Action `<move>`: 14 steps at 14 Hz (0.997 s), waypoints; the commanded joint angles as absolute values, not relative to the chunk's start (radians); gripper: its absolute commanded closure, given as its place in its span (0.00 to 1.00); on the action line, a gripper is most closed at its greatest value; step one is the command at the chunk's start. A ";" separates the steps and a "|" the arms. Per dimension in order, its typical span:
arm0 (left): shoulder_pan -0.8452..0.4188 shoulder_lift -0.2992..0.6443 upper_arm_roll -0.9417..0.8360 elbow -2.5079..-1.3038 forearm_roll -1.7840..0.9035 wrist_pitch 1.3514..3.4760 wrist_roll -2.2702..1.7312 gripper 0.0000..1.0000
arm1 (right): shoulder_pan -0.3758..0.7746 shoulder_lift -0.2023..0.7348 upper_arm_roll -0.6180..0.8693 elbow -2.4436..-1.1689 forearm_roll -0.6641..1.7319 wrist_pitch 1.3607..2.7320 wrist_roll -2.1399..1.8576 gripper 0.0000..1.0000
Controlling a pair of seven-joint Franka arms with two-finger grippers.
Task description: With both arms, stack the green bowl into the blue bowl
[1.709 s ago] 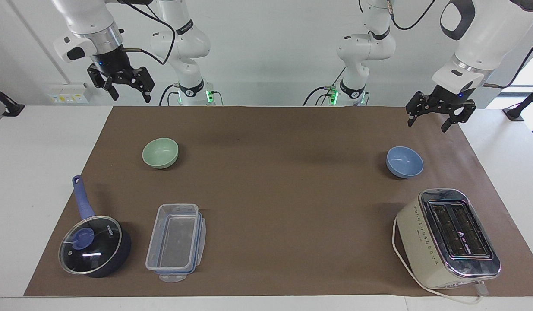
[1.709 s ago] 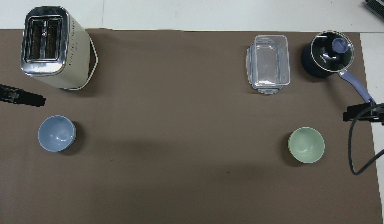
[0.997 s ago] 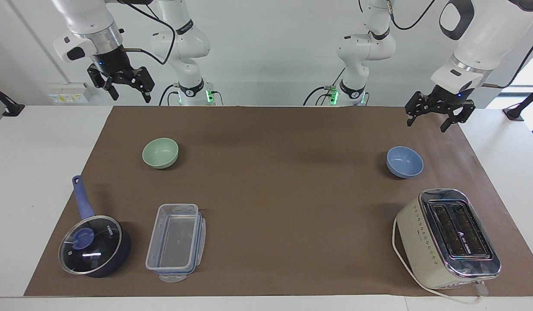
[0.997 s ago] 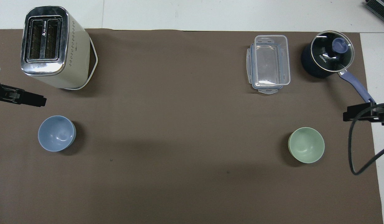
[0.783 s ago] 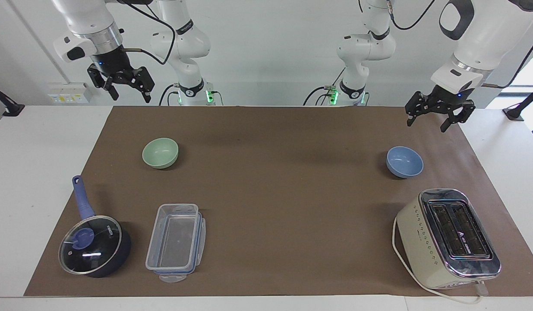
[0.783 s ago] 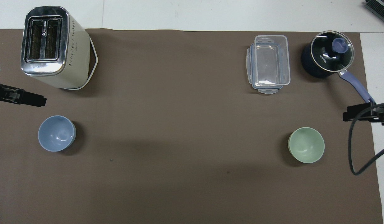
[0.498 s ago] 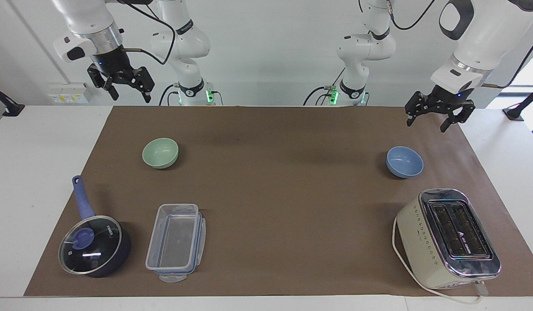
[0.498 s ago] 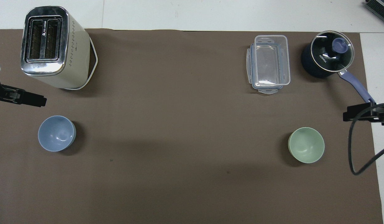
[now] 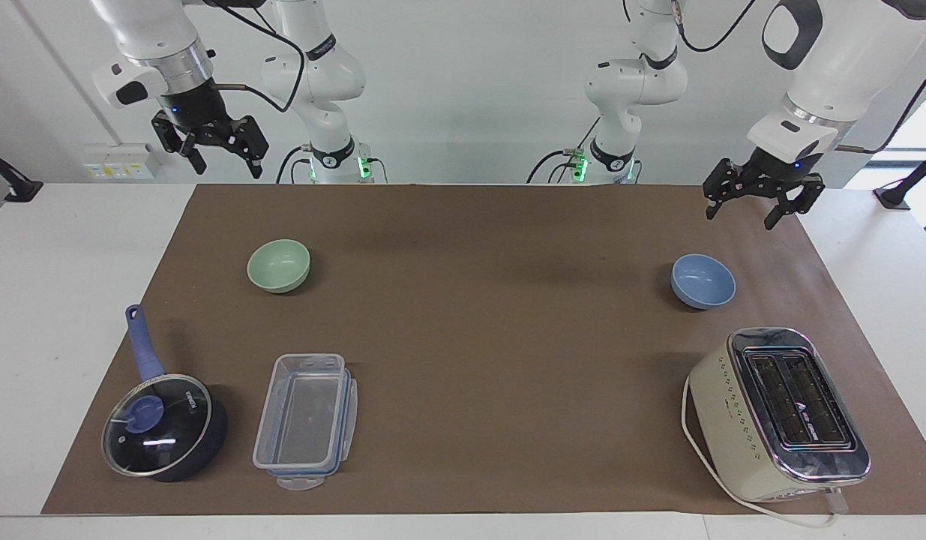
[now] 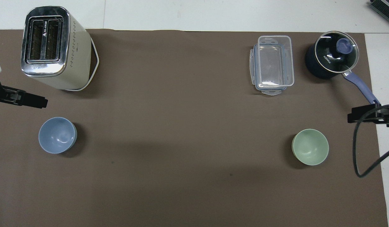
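Note:
The green bowl (image 9: 279,264) (image 10: 310,147) sits upright and empty on the brown mat (image 9: 492,337) toward the right arm's end. The blue bowl (image 9: 703,280) (image 10: 57,135) sits upright and empty toward the left arm's end. My right gripper (image 9: 226,169) hangs open, high over the mat's corner at the robots' side, apart from the green bowl. My left gripper (image 9: 740,217) hangs open over the mat's edge, above and clear of the blue bowl. Neither holds anything. In the overhead view only a black finger of each shows at the side edges.
A cream toaster (image 9: 777,412) (image 10: 55,47) stands farther from the robots than the blue bowl. A clear plastic container (image 9: 305,420) (image 10: 273,64) and a dark blue lidded saucepan (image 9: 163,424) (image 10: 331,58) lie farther out than the green bowl.
Both grippers are still where they were and stay open. The bowls and the other things have not moved.

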State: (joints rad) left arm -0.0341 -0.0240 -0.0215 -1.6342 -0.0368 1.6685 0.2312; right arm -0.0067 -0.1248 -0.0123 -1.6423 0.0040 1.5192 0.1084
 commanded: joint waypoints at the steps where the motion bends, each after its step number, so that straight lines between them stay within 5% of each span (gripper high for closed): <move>1: -0.043 -0.023 -0.020 -1.620 -0.023 1.654 0.225 0.00 | -0.014 -0.132 -0.014 -1.637 0.009 1.505 0.089 0.00; 14: -0.043 -0.023 -0.021 -1.620 -0.025 1.654 0.224 0.00 | -0.014 -0.132 -0.011 -1.643 -0.015 1.543 0.087 0.00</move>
